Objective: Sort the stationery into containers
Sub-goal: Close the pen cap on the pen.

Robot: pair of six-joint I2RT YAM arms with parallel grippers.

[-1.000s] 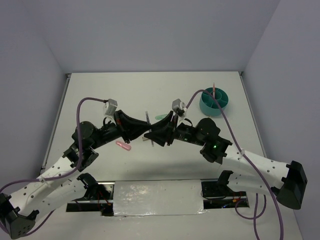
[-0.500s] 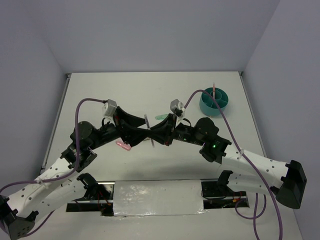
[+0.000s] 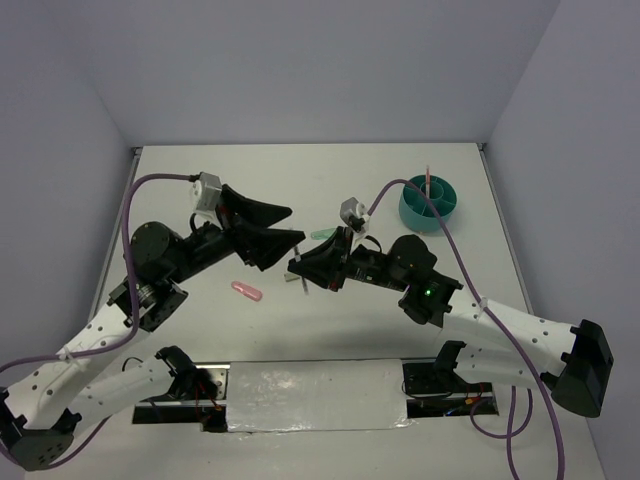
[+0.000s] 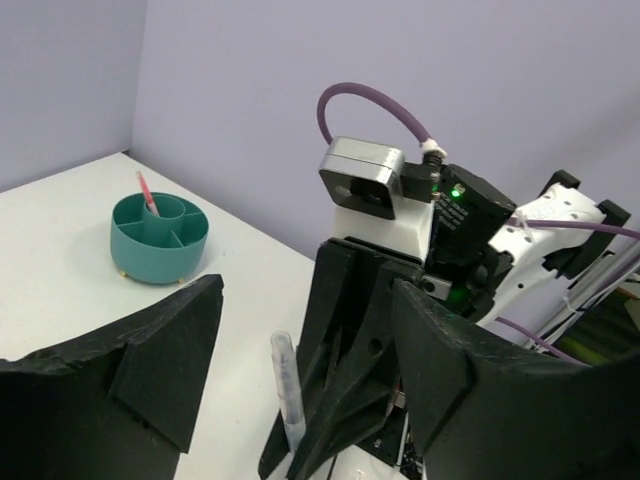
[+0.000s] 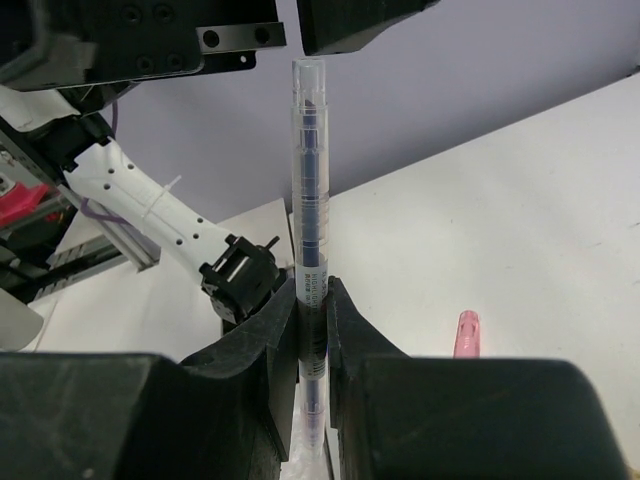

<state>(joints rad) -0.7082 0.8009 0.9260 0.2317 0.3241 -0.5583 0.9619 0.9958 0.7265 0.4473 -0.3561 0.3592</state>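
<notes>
My right gripper (image 3: 299, 268) is shut on the slim grey pen (image 5: 308, 170), which stands upright between its jaws (image 5: 313, 300). My left gripper (image 3: 272, 226) is open, up and to the left of the pen and apart from it. In the left wrist view the pen (image 4: 283, 385) rises between that gripper's spread fingers (image 4: 308, 290). A pink capsule (image 3: 246, 291) lies on the table below the left gripper. A mint-green capsule (image 3: 322, 233) lies just behind the right gripper. The teal organiser cup (image 3: 420, 222) stands at the back right with a thin pink pen (image 3: 427, 183) in it.
The white table runs to grey walls at the back and both sides. Both arm bases and their purple cables sit along the near edge. The pink capsule (image 5: 466, 333) also shows to the right of the right gripper's fingers.
My left gripper has opened, let go of the grey pen and pulled back up and to the left. The right gripper closed on the pen and keeps it.
</notes>
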